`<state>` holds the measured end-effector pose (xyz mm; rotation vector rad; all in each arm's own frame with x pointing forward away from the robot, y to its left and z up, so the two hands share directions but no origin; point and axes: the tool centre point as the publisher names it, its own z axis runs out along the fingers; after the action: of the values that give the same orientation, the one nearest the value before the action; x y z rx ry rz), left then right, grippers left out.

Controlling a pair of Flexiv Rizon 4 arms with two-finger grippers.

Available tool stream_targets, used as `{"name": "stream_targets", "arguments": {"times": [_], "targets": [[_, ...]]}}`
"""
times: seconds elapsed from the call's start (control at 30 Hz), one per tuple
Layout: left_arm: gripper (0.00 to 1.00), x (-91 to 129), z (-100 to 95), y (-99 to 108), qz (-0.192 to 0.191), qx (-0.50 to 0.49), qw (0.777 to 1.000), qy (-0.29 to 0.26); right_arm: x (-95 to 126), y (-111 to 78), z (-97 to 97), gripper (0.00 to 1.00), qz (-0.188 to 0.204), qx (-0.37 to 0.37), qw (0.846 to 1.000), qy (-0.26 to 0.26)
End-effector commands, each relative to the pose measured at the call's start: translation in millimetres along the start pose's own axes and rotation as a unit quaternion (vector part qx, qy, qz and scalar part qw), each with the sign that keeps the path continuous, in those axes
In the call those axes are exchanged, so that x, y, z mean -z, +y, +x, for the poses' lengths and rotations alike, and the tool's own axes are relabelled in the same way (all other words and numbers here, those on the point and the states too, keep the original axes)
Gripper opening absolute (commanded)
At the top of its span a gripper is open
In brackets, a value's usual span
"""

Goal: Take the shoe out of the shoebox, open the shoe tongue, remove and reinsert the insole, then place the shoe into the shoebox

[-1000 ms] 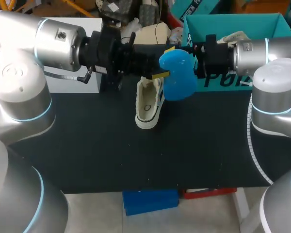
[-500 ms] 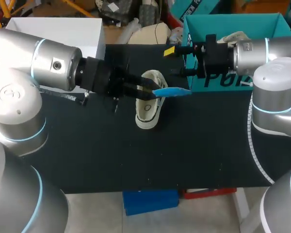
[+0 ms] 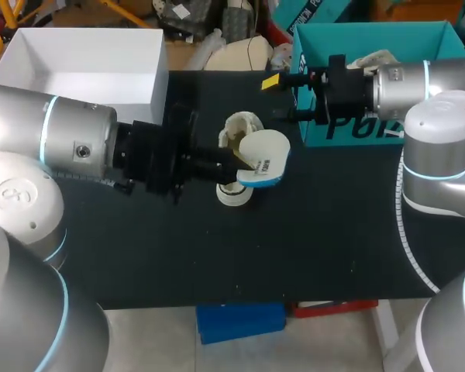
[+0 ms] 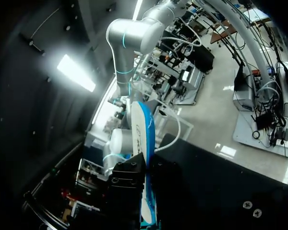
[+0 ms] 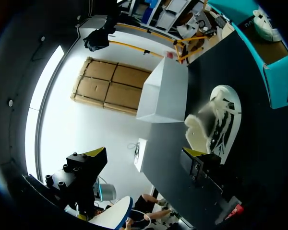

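- The white shoe [image 3: 234,192] is seen upright on the black surface [image 3: 217,248], just above the middle of the head view, with its heel toward the lower edge and its opening facing up.
- The insole [image 3: 262,159], white with a blue rim, is gripped by the left jaws, which are closed on it from two sides. It is held just right of the shoe's middle, partly over the shoe.
- In the left wrist view the insole [image 4: 143,143] is seen edge-on, clamped between the dark fingers.
- The right jaws are held wide apart and empty in the upper right of the head view, well apart from the shoe and just in front of the teal shoebox [image 3: 349,133].
- The shoebox is set at the upper right of the surface, and a white item [image 3: 376,58] is seen inside it.
- A white box [image 3: 85,66] is placed at the upper left.
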<state>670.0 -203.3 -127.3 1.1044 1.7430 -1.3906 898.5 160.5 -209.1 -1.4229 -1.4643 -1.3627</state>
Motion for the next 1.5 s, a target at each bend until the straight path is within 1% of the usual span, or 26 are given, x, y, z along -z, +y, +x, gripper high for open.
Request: {"name": "stream_targets", "arguments": {"times": [0.03,0.1,0.13,0.17,0.2,0.23,0.27,0.33,0.43,0.47,0.53,0.63,0.67,0.73,0.87,0.9,0.97,1.0,1.03,1.13,1.3,1.5], "targets": [[0.00,1,3.2,-3,-0.004,-0.001,1.000,-0.003,-2,-0.6,-0.4,1.00,-0.002,0.000,1.000,0.000],[0.00,1,15.3,-5,0.006,-0.032,0.999,-0.017,-2,-0.6,-0.4,1.00,-0.002,0.000,1.000,0.000],[0.00,2,22.8,-4,-0.001,-0.057,0.998,-0.024,-2,-0.6,-0.4,1.00,-0.002,0.000,1.000,0.000],[0.00,2,29.3,-1,-0.010,-0.076,0.997,-0.030,-2,-0.6,-0.4,1.00,-0.002,0.000,1.000,0.000],[0.00,3,35.2,2,-0.006,-0.080,0.996,-0.043,-2,-0.6,-0.4,1.00,-0.002,0.000,1.000,0.000],[0.00,5,40.5,7,-0.011,-0.091,0.994,-0.054,-2,-0.6,-0.4,1.00,-0.002,0.000,1.000,0.000],[0.00,5,45.3,10,-0.023,-0.108,0.992,-0.059,-2,-0.6,-0.4,1.00,-0.002,0.000,1.000,0.000],[0.00,7,53.9,18,-0.015,-0.112,0.991,-0.075,-2,-0.6,-0.4,1.00,-0.002,0.000,1.000,0.000],[0.00,7,65.8,28,-0.020,-0.154,0.985,-0.078,-2,-0.6,-0.4,1.00,-0.002,0.000,1.000,0.000],[0.00,7,69.5,32,-0.020,-0.158,0.983,-0.087,-2,-0.6,-0.4,1.00,-0.002,0.000,1.000,0.000],[0.00,7,76.5,42,-0.012,-0.163,0.982,-0.094,-2,-0.6,-0.4,1.00,-0.002,0.000,1.000,0.000],[0.00,5,86.3,55,-0.017,-0.188,0.977,-0.095,-2,-0.6,-0.4,1.00,-0.002,0.000,1.000,0.000],[0.00,4,88.7,59,-0.019,-0.193,0.976,-0.102,-2,-0.6,-0.4,1.00,-0.002,0.000,1.000,0.000],[0.00,3,91.9,67,-0.028,-0.212,0.972,-0.098,-2,-0.6,-0.4,1.00,-0.002,0.000,1.000,0.000],[0.00,-4,94.6,83,-0.064,-0.269,0.959,-0.065,-2,-0.6,-0.4,1.00,-0.002,0.000,1.000,0.000],[0.00,-5,93.8,88,-0.060,-0.269,0.959,-0.068,-2,-0.6,-0.4,1.00,-0.002,0.000,1.000,0.000],[0.00,-8,92.2,98,-0.070,-0.286,0.954,-0.060,-2,-0.6,-0.4,1.00,-0.002,0.000,1.000,0.000],[0.00,-8,91.5,104,-0.067,-0.282,0.955,-0.064,-2,-0.6,-0.4,1.00,-0.002,0.000,1.000,0.000],[0.00,-7,92.2,110,-0.077,-0.282,0.955,-0.059,-2,-0.6,-0.4,1.00,-0.002,0.000,1.000,0.000],[0.00,-10,91.7,132,-0.085,-0.289,0.952,-0.052,-2,-0.6,-0.4,1.00,-0.002,0.000,1.000,0.000],[0.00,-15,77.5,156,-0.088,-0.301,0.948,-0.046,-2,-0.6,-0.4,1.00,-0.002,0.000,1.000,0.000],[0.00,-22,60.2,184,-0.088,-0.296,0.950,-0.049,-2,-0.6,-0.4,1.00,-0.002,0.000,1.000,0.000]]}}
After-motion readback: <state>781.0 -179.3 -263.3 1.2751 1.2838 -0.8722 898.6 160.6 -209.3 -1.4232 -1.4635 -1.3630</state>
